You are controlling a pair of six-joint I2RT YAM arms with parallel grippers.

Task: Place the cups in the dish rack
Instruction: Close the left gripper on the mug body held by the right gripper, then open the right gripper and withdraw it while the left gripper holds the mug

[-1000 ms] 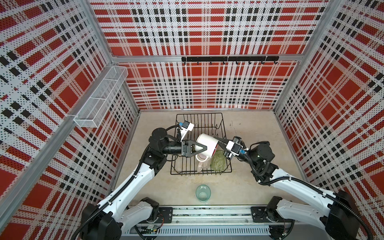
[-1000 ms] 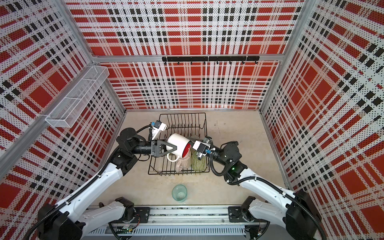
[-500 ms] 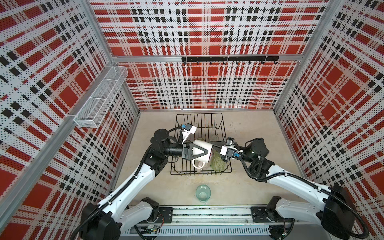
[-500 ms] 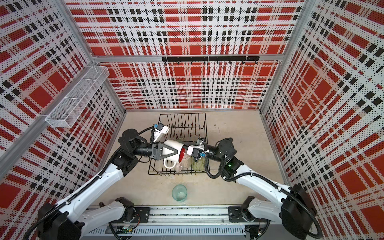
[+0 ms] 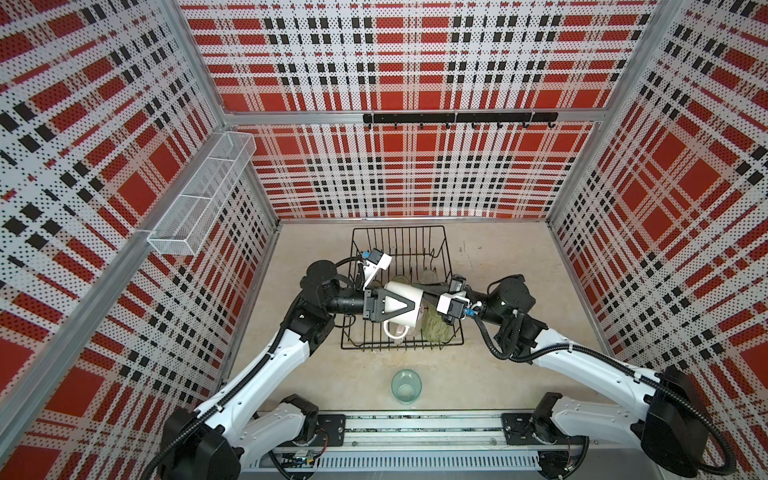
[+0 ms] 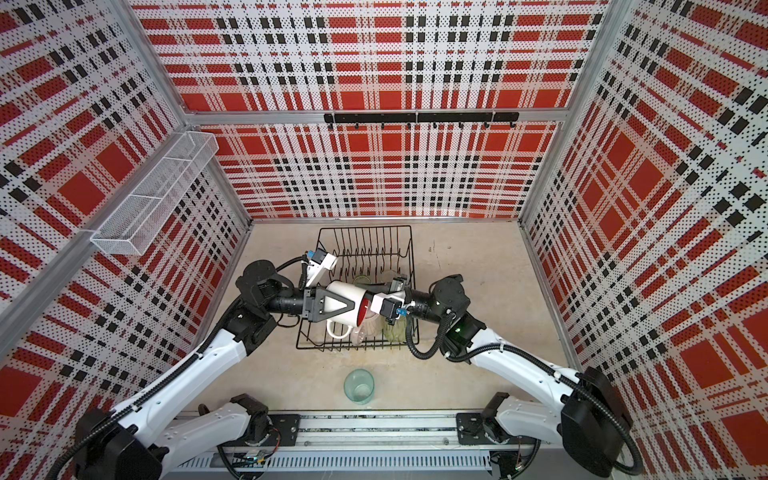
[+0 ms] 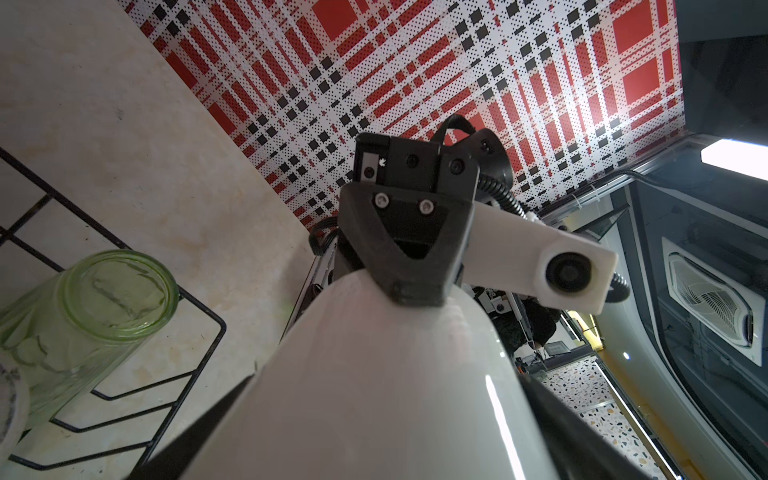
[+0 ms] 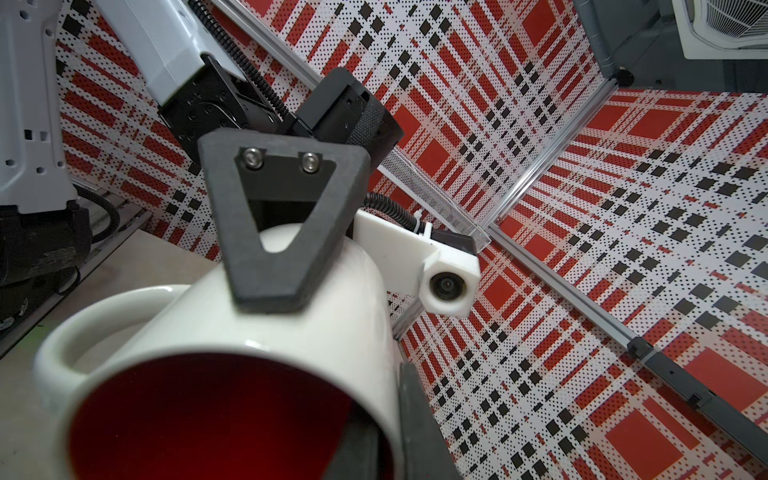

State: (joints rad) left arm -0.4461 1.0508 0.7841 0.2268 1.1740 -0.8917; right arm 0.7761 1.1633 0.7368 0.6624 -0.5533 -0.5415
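white mug (image 5: 405, 291): held in the air on its side over the near half of the dish rack, red mouth toward the right arm, handle hanging down.
left claw (image 5: 405, 307): spread wide astride the mug's body near its base. Whether the fingers press on it cannot be told.
right claw (image 5: 426, 296): pinched narrow on the mug's rim, one finger outside the wall, the other seemingly inside the mouth.
dish rack (image 5: 399, 227): on the counter (image 5: 498, 374), between the two arms.
green tumbler (image 5: 434, 328): in the rack's near right corner, below the right claw.
two more tumblers (image 5: 428, 276): farther back in the rack among the prongs, colour hard to tell.
teal tumbler (image 5: 406, 386): upright on the counter in front of the rack, apart from it.
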